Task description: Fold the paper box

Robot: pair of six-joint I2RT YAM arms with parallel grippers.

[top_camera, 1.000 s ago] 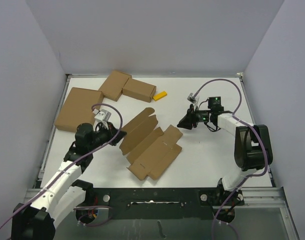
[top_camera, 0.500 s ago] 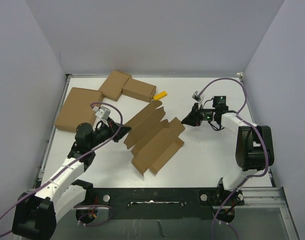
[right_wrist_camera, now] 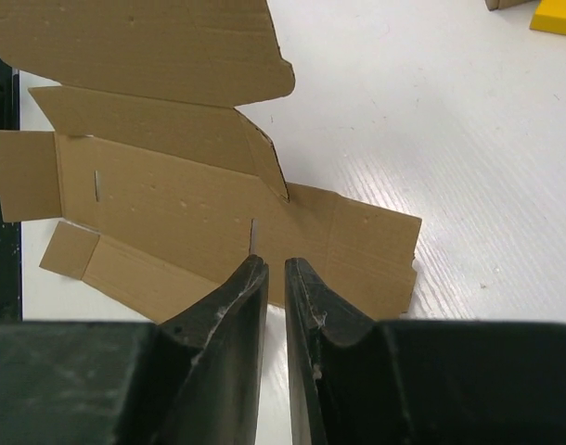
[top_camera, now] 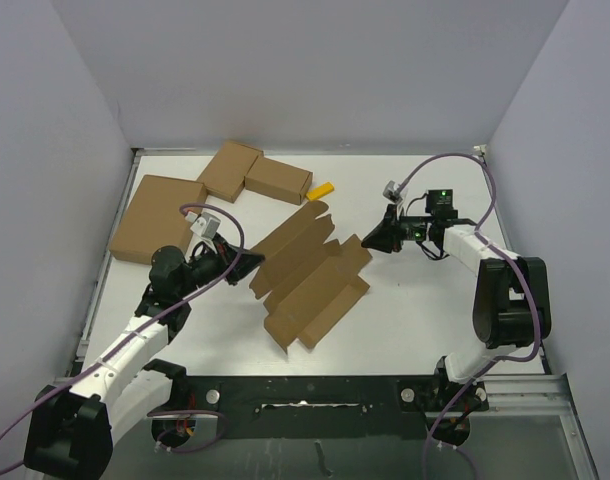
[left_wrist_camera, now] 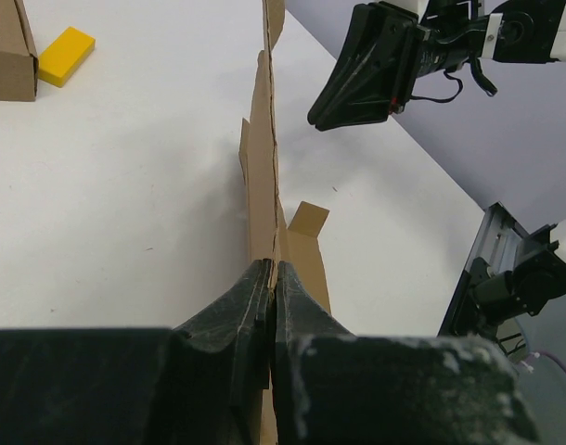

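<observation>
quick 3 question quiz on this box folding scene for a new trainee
1. True or false: the left gripper is shut on an edge of the box.
2. Where is the yellow block? A) lying on the box. B) on the table, beyond the box. C) in the right gripper.
3. How many other brown cartons lie at the table's far left?

Key: 1 true; 2 B; 3 three.
</observation>
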